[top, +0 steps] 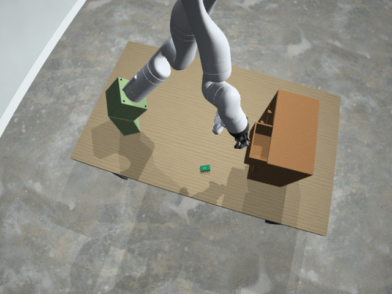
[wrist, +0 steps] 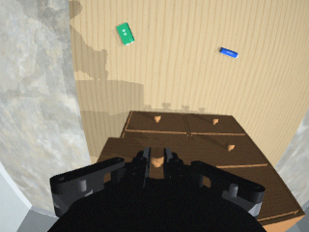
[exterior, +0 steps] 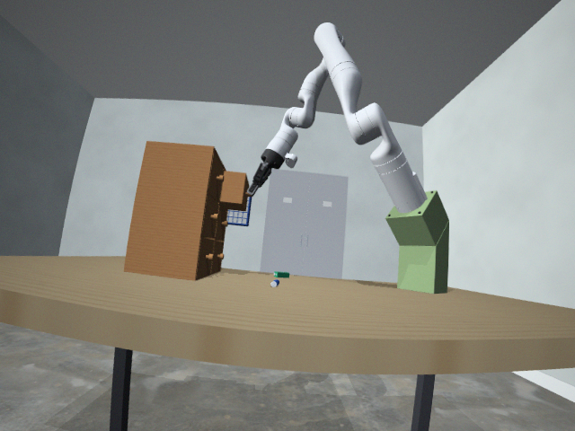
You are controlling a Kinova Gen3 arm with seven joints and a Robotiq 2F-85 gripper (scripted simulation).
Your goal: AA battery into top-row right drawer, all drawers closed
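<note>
The small brown chest [top: 294, 133] [exterior: 167, 208] stands upright, its fronts facing the robot's base. The right drawer of the top row [top: 262, 147] [exterior: 234, 188] [wrist: 117, 147] is pulled well out and looks level; the part of its inside that shows is empty. My gripper [top: 243, 144] [exterior: 252, 190] [wrist: 156, 156] is shut on that drawer's knob, tilted down at it. The blue AA battery [exterior: 275, 283] [wrist: 229, 52] lies on the table in front of the chest; the arm hides it in the top view.
A small green block [top: 204, 168] [exterior: 281, 274] [wrist: 126, 34] lies on the table [top: 177, 126], near the battery. The other drawers that show look pushed in, with knobs sticking out. The green base [top: 126, 109] [exterior: 416, 264] of the arm stands at the opposite end from the chest.
</note>
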